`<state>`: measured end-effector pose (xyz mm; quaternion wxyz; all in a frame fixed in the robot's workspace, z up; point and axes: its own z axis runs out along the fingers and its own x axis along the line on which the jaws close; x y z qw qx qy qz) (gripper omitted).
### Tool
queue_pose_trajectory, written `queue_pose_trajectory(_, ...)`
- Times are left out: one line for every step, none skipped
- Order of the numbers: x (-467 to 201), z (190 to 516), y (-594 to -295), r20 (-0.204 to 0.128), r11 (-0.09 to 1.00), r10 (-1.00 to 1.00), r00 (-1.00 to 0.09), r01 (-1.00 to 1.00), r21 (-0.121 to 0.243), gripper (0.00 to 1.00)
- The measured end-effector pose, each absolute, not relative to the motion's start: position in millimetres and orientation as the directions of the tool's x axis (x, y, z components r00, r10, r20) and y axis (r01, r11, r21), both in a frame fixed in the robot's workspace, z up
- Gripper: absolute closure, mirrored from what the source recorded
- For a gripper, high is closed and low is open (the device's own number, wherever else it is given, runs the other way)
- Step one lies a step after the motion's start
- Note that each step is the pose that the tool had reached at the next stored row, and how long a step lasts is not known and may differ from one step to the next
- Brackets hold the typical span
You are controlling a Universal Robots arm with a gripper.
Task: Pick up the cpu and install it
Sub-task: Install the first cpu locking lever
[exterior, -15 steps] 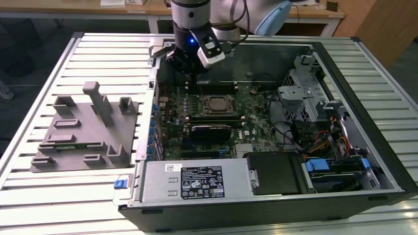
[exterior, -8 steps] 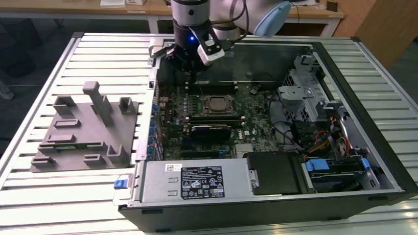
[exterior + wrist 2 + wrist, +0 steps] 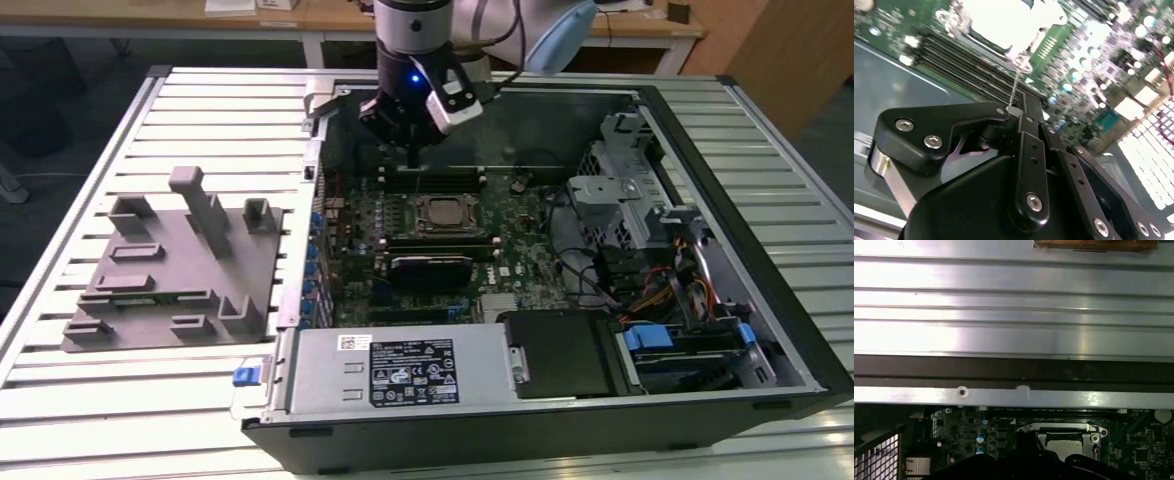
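The cpu (image 3: 446, 213) lies flat in the black-framed socket (image 3: 418, 229) at the middle of the motherboard (image 3: 514, 255), its pale metal top plate facing up; in the first wrist view the same pale plate (image 3: 1064, 449) sits inside the socket's metal frame (image 3: 1060, 429). From how it lies, the chip appears already seated, though whether the socket's retention frame and lever are locked down cannot be told.

The gripper (image 3: 415, 152) hangs just beyond the socket, toward the far wall of the computer case (image 3: 787, 330), over the long black memory slots (image 3: 430, 180) that run beside the socket. Its fingers point down and look drawn together to a narrow tip, with nothing seen between them; in the second wrist view the black finger links (image 3: 1029, 150) meet in line, and a thin wire lever (image 3: 1015, 87) rises from the bright socket area just ahead of them. Whether the tip touches that lever cannot be told.

Outside the case, on the exterior view's left of the socket, a grey tray (image 3: 140, 310) with raised blocks rests on the slatted metal table (image 3: 80, 240), and no chip is seen on it. Nearer the camera than the socket, the power supply (image 3: 400, 372) fills the left part of the case's front edge.
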<state>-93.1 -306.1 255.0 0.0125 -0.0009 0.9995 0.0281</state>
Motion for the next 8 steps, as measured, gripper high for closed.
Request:
queue_pose_trajectory(-89.8, 254.9, -306.1, -0.025, 0.998, -0.001, -1.0, -0.003, 0.056, 0.89)
queue_pose_trajectory(-87.7, 254.8, -306.1, -0.025, 0.998, -0.001, -1.0, -0.003, 0.056, 0.89)
queue_pose_trajectory(-87.3, 254.8, -306.1, -0.025, 0.998, -0.001, -1.0, -0.003, 0.056, 0.89)
queue_pose_trajectory(-87.2, 254.8, -306.1, -0.025, 0.998, -0.001, -1.0, -0.003, 0.056, 0.89)
queue_pose_trajectory(-87.1, 254.8, -306.2, -0.025, 0.998, -0.001, -1.0, -0.003, 0.056, 0.89)
queue_pose_trajectory(-87.0, 254.7, -306.2, -0.025, 0.998, -0.001, -1.0, -0.003, 0.056, 0.89)
queue_pose_trajectory(-86.9, 254.7, -306.4, -0.025, 0.998, -0.001, -1.0, -0.003, 0.058, 0.89)
queue_pose_trajectory(-86.9, 254.7, -307.4, -0.025, 0.998, -0.001, -1.0, -0.003, 0.065, 0.89)
